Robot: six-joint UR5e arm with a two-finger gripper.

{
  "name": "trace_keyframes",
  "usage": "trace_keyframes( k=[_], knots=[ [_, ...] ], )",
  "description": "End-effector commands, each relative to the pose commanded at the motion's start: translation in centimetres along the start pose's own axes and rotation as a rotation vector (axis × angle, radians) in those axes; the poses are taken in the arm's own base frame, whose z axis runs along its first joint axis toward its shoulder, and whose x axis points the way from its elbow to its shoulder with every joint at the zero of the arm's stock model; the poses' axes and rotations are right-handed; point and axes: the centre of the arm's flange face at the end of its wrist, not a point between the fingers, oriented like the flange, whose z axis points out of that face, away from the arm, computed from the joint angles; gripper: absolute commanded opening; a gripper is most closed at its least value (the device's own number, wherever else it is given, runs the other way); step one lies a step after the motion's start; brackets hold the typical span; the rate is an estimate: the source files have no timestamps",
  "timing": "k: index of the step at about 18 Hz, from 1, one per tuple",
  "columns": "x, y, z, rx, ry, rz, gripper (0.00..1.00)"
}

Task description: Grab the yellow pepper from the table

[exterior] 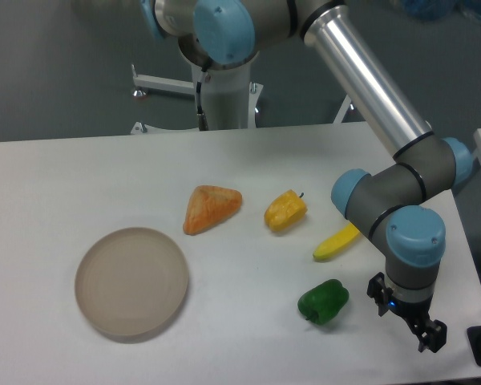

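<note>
Nothing lifted yet: yellow pepper (285,211) lay on table (64,176), just right of orange wedge (212,208). Gripper (409,322) well beyond green pepper (323,301), empty; jaw spread unclear. Approach, grasp, lift all remaining.

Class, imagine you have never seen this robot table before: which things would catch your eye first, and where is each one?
The big silver-and-blue robot arm sweeps in from the top and bends down to its gripper over the table's right front corner. Mid-table lies a bright cluster: an orange wedge, the yellow pepper, a banana and a green pepper. A round beige plate sits alone at front left.
</note>
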Motion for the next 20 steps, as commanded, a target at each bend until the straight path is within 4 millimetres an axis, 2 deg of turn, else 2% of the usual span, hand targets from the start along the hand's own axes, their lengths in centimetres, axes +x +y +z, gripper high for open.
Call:
trace_keyframes(
  k=[6,8,11,13,17,20],
  knots=[
    [-0.2,-0.1,-1.2,0.002,-0.014,-0.022,1.00],
    [0.1,-1.1,-1.6,0.005,-0.015,-0.017,1.00],
    [0.4,-1.3,-3.0,0.007,-0.012,-0.021,1.00],
    [0.6,-1.3,-4.7,0.005,0.004,-0.022,1.00],
    [3.0,-1.5,-8.7,-0.004,0.074,-0.030,1.00],
    [5.4,-0.8,-10.0,-0.016,0.125,-0.068,1.00]
  ],
)
